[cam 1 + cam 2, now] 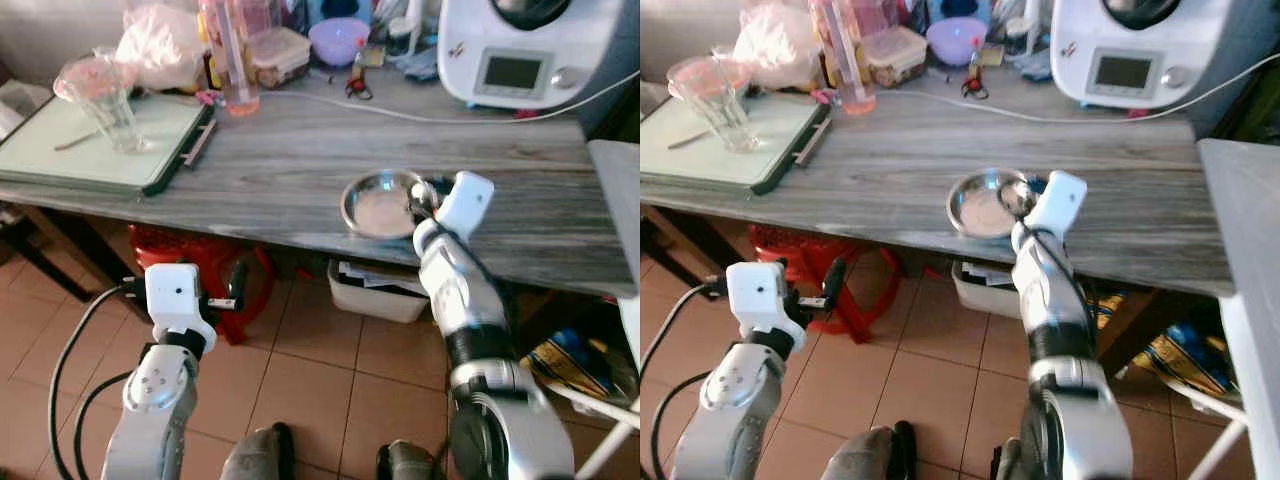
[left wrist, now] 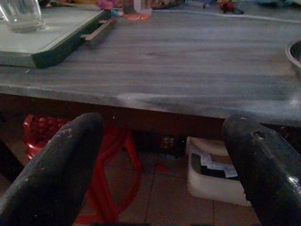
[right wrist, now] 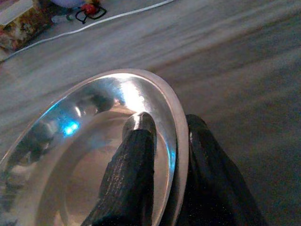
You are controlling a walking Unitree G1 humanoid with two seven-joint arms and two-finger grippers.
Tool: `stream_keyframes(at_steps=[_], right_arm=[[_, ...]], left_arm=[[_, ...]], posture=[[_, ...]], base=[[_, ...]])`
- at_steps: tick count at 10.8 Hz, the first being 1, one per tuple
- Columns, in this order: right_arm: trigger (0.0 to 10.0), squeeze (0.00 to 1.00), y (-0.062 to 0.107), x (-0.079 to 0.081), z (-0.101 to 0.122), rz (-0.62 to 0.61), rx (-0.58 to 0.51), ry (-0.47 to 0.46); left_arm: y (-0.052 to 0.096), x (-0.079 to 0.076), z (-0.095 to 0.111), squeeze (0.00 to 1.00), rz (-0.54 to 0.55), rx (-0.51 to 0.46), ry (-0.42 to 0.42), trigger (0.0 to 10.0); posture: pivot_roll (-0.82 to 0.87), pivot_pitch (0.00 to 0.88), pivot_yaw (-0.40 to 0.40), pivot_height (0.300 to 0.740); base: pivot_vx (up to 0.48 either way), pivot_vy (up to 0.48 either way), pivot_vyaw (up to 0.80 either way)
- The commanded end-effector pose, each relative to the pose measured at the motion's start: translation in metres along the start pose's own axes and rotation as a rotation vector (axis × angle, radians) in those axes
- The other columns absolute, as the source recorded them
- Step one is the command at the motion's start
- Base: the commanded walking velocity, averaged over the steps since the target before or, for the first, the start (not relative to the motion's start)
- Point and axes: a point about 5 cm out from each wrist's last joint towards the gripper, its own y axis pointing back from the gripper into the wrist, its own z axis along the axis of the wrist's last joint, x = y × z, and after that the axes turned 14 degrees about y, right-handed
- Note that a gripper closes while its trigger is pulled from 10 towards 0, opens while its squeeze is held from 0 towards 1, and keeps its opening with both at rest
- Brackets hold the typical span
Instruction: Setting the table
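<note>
right now the right gripper (image 3: 164,136) is at the near edge of the grey wood-grain table (image 1: 300,165), fingers pinched on the rim of the steel bowl (image 1: 380,205) — one finger (image 3: 134,155) inside the bowl, the other outside, rim between them. bowl sits flat on the table close to the front edge, a bit right of centre, w/ the right arm reaching up to it from below.

left gripper (image 2: 160,155) is in front of the table, fingers spread apart w/ nothing between them; it points at the table's front edge.

far left on the table: pale green tray (image 1: 90,150) w/ a clear glass (image 1: 105,100) standing upright on it, and a thin utensil lying beside the glass. behind that a plastic bag (image 1: 160,45), a tall clear bottle (image 1: 232,55) and a lidded container (image 1: 278,52). back centre: small purple bowl (image 1: 340,38). back right: white kitchen appliance (image 1: 530,50) w/ a small screen; a white cable (image 1: 400,112) runs across the tabletop towards it.

under the table: red plastic stool (image 1: 205,270) on the tiled floor (image 1: 320,370), white bin (image 1: 375,290) next to it.
</note>
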Motion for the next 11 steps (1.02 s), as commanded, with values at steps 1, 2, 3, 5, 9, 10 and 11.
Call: stream_keyframes(at_steps=[1,2,3,5,9,10,11], right_arm=[[10.0,0.00,-0.004,0.002,0.005,0.005,-0.005,-0.009],[10.0,0.00,-0.006,0.004,0.008,0.006,-0.005,-0.022],[10.0,0.00,-0.009,0.007,0.010,0.008,-0.002,-0.024],[10.0,1.00,-0.013,0.015,0.011,0.035,0.009,-0.037],[10.0,1.00,-0.012,0.030,0.009,0.096,0.023,-0.056],[10.0,1.00,-0.011,0.030,0.011,0.110,0.008,-0.057],[10.0,1.00,-0.011,0.031,0.021,0.130,-0.049,-0.026]], left_arm=[[0.003,0.002,0.003,0.00,-0.002,0.005,-0.015,10.0],[0.003,0.002,0.003,0.00,-0.006,0.010,-0.019,10.0],[0.004,0.002,0.003,0.00,-0.009,0.017,-0.022,10.0],[0.003,0.001,0.003,0.00,-0.014,0.025,-0.027,10.0],[0.000,0.000,0.003,0.00,-0.009,0.024,-0.023,10.0],[-0.001,0.000,0.003,0.00,-0.006,0.023,-0.019,10.0],[-0.002,-0.001,0.002,0.00,-0.003,0.020,-0.016,10.0]], posture=[[0.08,0.167,0.103,0.740],[0.08,0.171,0.109,0.740],[0.08,0.173,0.111,0.740],[0.08,0.170,0.112,0.740],[0.07,0.161,0.100,0.740],[0.07,0.157,0.099,0.740],[0.06,0.147,0.095,0.740]], base=[[0.000,0.000,0.00],[0.000,0.000,0.00],[0.000,0.000,0.00],[0.000,0.000,0.00],[0.000,0.000,0.00],[0.000,0.000,0.00],[0.000,0.000,0.00]])
